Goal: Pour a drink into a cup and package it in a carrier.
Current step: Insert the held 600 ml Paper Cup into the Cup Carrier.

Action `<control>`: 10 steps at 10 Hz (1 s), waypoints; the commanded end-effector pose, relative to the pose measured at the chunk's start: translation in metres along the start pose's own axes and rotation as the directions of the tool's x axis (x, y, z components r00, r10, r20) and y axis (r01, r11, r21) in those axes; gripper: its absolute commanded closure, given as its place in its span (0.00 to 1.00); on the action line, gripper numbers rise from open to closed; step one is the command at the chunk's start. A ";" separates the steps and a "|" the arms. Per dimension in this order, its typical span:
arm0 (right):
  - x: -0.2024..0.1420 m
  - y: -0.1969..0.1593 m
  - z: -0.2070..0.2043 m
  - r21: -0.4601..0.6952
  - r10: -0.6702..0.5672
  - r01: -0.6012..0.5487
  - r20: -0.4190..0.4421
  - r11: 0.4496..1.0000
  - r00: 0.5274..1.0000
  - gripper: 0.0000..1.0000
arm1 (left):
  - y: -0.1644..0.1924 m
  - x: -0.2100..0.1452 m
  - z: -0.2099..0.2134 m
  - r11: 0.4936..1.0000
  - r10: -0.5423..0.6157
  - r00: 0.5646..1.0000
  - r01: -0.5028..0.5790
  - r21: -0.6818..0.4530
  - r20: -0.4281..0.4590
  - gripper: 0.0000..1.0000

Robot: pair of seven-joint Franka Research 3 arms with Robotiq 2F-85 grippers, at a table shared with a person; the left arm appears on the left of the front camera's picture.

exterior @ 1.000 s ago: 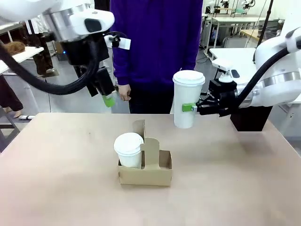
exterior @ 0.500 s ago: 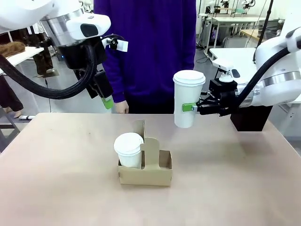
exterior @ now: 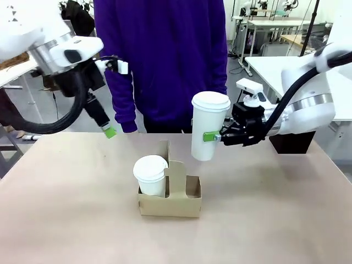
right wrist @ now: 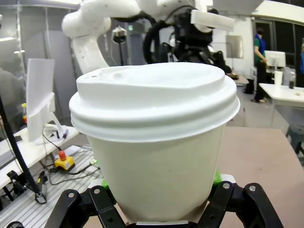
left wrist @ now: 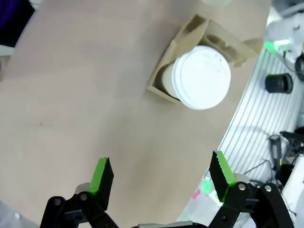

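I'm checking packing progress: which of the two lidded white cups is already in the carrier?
The shorter-looking cup seated in the carrier's left hole; the other cup hangs above the table in the right end effector.

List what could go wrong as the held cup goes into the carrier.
1. The lidded cup hangs upright in the right gripper, but its base may catch the free hole's rim.
2. It could knock the carrier's upright handle or the seated cup, shifting the light cardboard tray.

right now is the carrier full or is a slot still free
One slot free: the carrier holds one lidded cup on its left; the right hole is empty.
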State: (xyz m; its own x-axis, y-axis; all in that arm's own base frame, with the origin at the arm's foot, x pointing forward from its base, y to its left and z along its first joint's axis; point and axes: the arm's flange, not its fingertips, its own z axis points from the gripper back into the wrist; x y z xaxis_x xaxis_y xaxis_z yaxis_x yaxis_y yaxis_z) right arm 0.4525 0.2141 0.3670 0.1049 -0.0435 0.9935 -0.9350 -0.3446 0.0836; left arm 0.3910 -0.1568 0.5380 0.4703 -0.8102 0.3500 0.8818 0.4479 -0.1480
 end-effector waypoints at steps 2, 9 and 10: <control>-0.015 -0.013 -0.017 0.044 0.000 -0.001 0.022 0.999 1.000 0.20 | 0.018 -0.040 -0.011 0.996 -0.082 0.990 0.086 -0.029 0.116 0.00; -0.075 -0.012 -0.035 0.114 -0.069 0.067 0.006 0.991 0.998 0.20 | 0.058 -0.114 -0.047 0.957 -0.264 0.896 0.290 -0.020 0.357 0.00; -0.081 -0.010 -0.034 0.122 -0.077 0.076 0.000 0.990 0.997 0.20 | 0.063 -0.115 -0.053 0.960 -0.260 0.899 0.281 -0.009 0.352 0.00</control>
State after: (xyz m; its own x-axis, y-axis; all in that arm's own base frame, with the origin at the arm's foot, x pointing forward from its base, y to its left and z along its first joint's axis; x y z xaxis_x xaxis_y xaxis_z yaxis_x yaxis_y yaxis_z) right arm 0.4399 0.2513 0.2882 0.2109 -0.0152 0.9774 -0.8804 -0.4374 0.1831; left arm 0.3920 -0.0539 0.4455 0.1875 -0.7218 0.6662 0.9779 0.2012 -0.0573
